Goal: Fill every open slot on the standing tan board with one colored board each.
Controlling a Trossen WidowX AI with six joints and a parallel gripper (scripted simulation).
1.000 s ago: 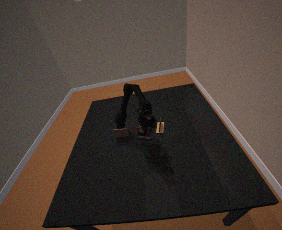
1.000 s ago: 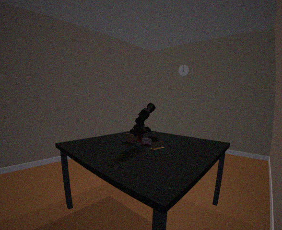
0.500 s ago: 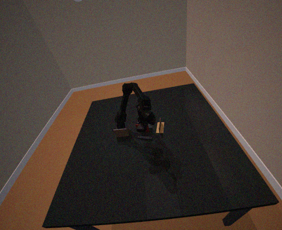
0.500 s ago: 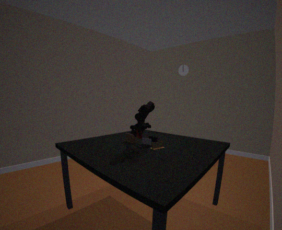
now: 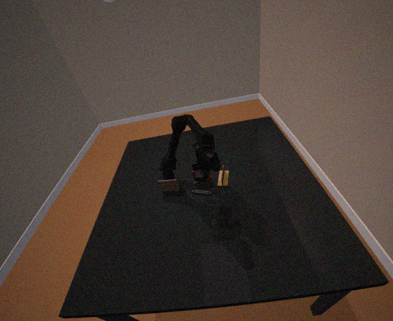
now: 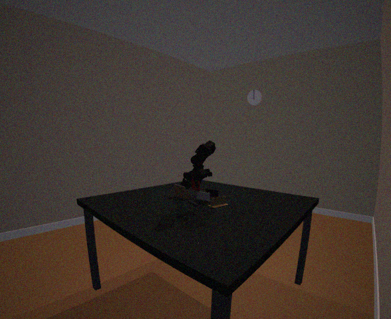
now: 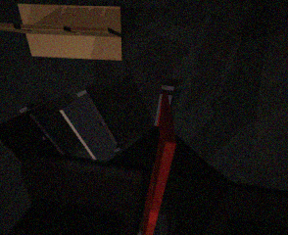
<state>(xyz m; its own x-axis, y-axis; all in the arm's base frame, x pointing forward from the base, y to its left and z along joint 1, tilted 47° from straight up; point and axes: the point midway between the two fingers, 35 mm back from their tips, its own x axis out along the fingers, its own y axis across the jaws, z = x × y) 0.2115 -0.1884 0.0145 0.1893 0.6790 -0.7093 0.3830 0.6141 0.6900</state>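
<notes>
Red and slim, the board [image 7: 163,183] — seen nearly edge-on — is clasped by the gripper [image 5: 202,176] [image 6: 196,187] [image 7: 160,132].

A black arm [image 5: 178,148] arches over a dark table [image 5: 224,249], its hand beside the tan board [image 5: 223,178].

"What are you counting from your end?"
"I'm seeing one black table [image 5: 224,241] [image 6: 202,226], three of its legs [image 6: 92,250] showing in the exterior view, and one robot arm [image 5: 178,124] [image 6: 204,149]."
"And boards?"
"I'm counting one red board [image 7: 159,186] and one standing tan board [image 7: 46,29] in the wrist view. The dark holders [image 7: 92,129] are staying too murky for me to number."
"Anything on the wall?"
"I'm spotting one round clock [image 6: 254,97]."
</notes>
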